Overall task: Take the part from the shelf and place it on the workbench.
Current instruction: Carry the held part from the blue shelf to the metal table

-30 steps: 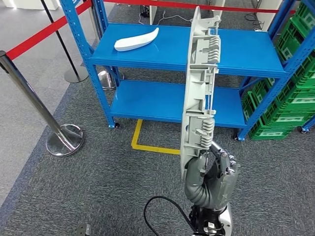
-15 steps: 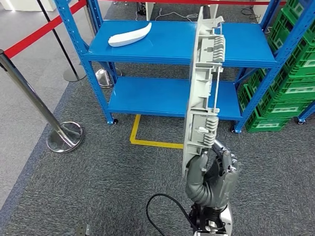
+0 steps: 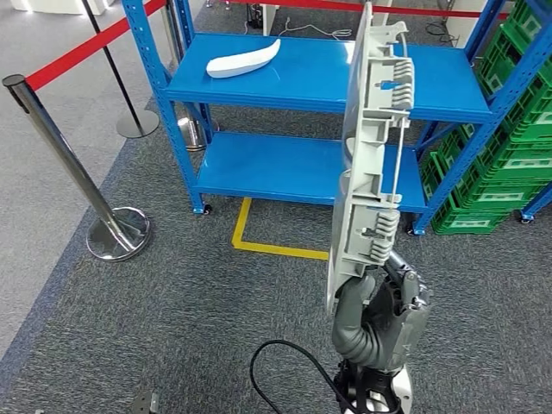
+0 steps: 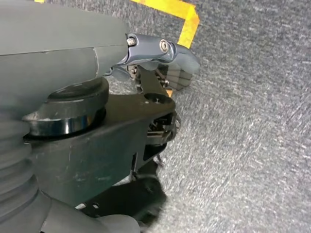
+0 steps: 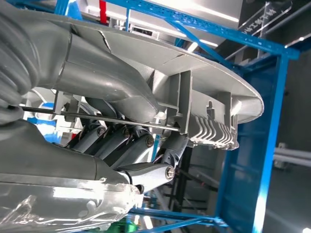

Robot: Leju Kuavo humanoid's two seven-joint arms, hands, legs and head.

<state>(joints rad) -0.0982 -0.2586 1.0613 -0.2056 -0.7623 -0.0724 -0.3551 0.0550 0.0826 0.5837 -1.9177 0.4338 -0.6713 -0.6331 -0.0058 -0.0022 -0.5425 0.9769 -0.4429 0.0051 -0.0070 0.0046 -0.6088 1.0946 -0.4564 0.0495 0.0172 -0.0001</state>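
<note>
where the head view looks down at the grey carpet (image 3: 163, 328), the right hand (image 3: 378, 315) sits nearest, its thumb and fingers clenched round the lower end of a long grey plastic part (image 3: 367, 164) that stands nearly upright, ribbed side facing right. a black cable (image 3: 286, 362) loops on the carpet beside the wrist. the left hand (image 4: 161, 53) hangs over the carpet near yellow floor tape (image 3: 273, 248), holding nothing; i cannot tell how far its fingers are spread. further off stands a blue shelf (image 3: 449, 95) with a white curved piece (image 3: 242, 60) lying on its upper level. green crates (image 3: 514, 164) sit to the right, a chrome post (image 3: 72, 168) with red barrier tape (image 3: 84, 47) to the left.
</note>
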